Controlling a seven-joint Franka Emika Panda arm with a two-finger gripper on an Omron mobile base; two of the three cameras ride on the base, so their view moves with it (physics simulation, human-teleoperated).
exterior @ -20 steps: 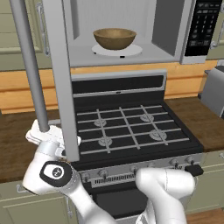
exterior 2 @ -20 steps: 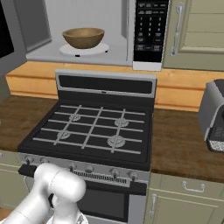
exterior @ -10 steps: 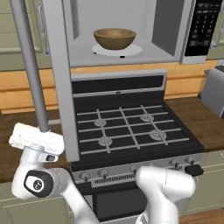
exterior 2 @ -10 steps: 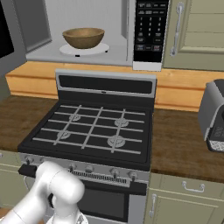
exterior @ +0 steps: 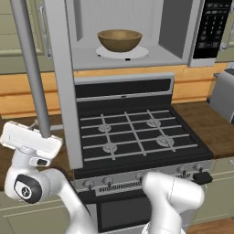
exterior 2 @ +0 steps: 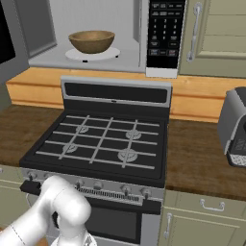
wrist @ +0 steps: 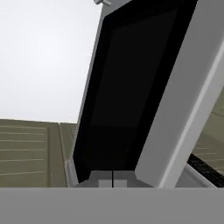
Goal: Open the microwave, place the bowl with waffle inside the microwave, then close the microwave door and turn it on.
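The microwave [exterior: 178,34] [exterior 2: 48,29] hangs open above the stove. Inside, the tan wooden bowl [exterior: 119,40] [exterior 2: 92,41] rests on the white turntable plate [exterior: 137,52]. Its wall hides the waffle. The microwave door [exterior: 61,87] [wrist: 127,83] is swung out to the left, its long grey bar handle [exterior: 31,68] facing me. My gripper [wrist: 112,180] is shut and empty, looking up at the door's black glass from just below its bottom edge. The hand's white body [exterior: 31,142] sits at the foot of the handle, at the lower left.
A black gas stove [exterior: 132,132] [exterior 2: 101,139] fills the middle, below the microwave. The black keypad panel [exterior 2: 165,31] stands at the microwave's right. A grey coffee machine sits on the brown counter at right. Beige cabinets [exterior 2: 216,33] flank the microwave.
My hand has slid left and turned beneath the foot of the door handle. The door, bowl and stove stay as they were.
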